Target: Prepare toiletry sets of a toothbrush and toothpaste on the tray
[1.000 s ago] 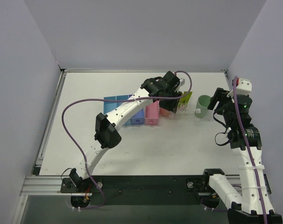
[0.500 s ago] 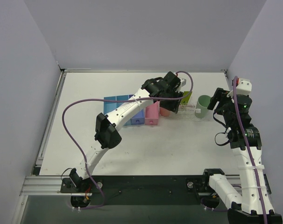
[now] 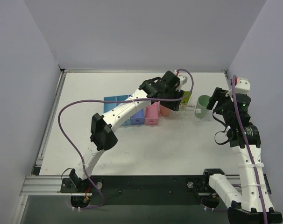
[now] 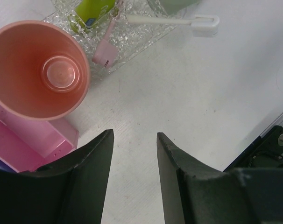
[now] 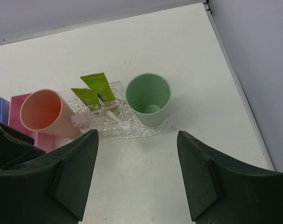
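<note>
The clear bumpy tray (image 5: 146,128) holds two lime toothpaste tubes (image 5: 98,86) side by side at its far edge. A pink-headed toothbrush (image 5: 92,113) and a white toothbrush (image 5: 116,119) lie crossed in front of them. In the left wrist view I see one tube (image 4: 92,9), the pink brush head (image 4: 105,51) and the white brush (image 4: 174,19). My left gripper (image 4: 134,135) hangs open and holds nothing, over bare table beside the tray (image 4: 132,37). Well short of the tray, my right gripper (image 5: 137,135) stands wide open with nothing in it.
A salmon-pink cup (image 5: 45,114) stands at the tray's left end and a green cup (image 5: 148,98) on its right end. A pink box (image 3: 152,113) and blue bins (image 3: 116,99) sit left of the tray. The table's right edge (image 5: 244,98) is close.
The left gripper's jaws have widened a little and it has shifted slightly over the tray, so less of the tube shows from above. The right arm has barely moved.
</note>
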